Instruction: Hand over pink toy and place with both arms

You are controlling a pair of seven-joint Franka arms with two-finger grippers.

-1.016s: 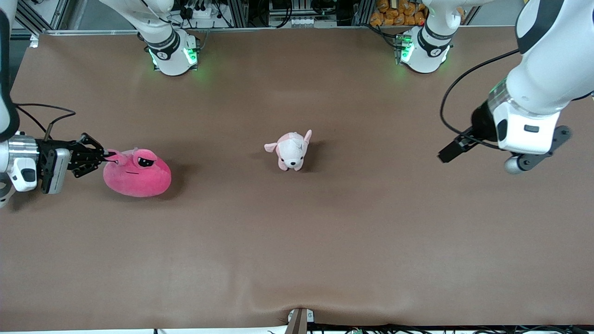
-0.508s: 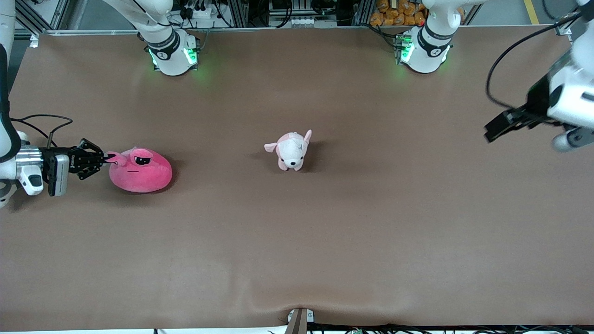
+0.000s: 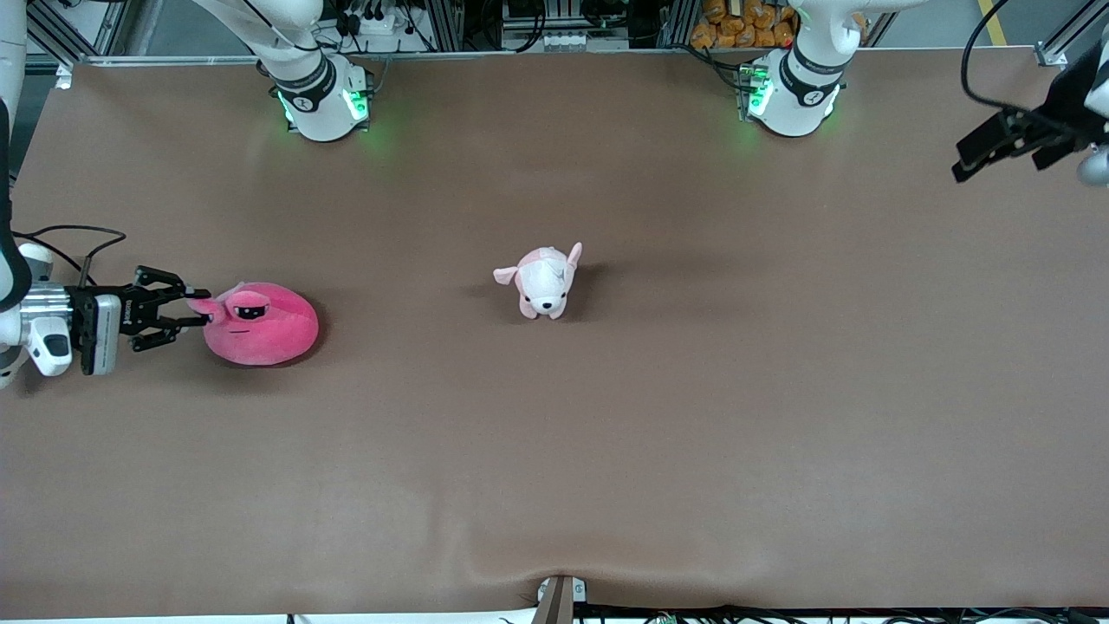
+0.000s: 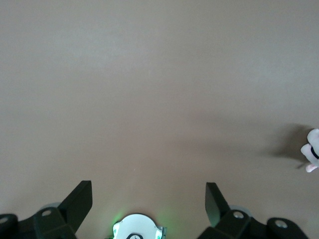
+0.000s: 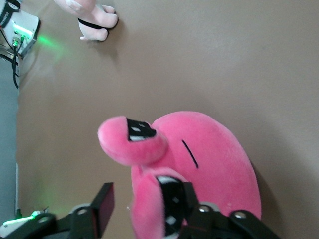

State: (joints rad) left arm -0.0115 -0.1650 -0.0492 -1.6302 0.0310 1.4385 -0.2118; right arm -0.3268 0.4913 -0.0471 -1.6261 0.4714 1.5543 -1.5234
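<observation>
The pink toy (image 3: 260, 325) lies on the brown table (image 3: 606, 451) at the right arm's end. My right gripper (image 3: 192, 308) is low beside it, open, with one stalk eye between the jaws. In the right wrist view the stalk eye (image 5: 154, 209) leans on one finger and leaves a gap to the other; the toy's body (image 5: 209, 154) and second eye lie just past my right gripper (image 5: 147, 194). My left gripper (image 3: 966, 160) is up in the air over the left arm's end of the table, open and empty (image 4: 148, 191).
A small pale pink-and-white puppy plush (image 3: 543, 282) stands at the table's middle; it shows at the edge of the left wrist view (image 4: 313, 149) and of the right wrist view (image 5: 92, 17). The arm bases (image 3: 321, 95) (image 3: 793, 87) stand along the top edge.
My right gripper lowered the pink toy onto the table and opened, letting go of its stalk eye. My left arm swung away toward its own end of the table.
</observation>
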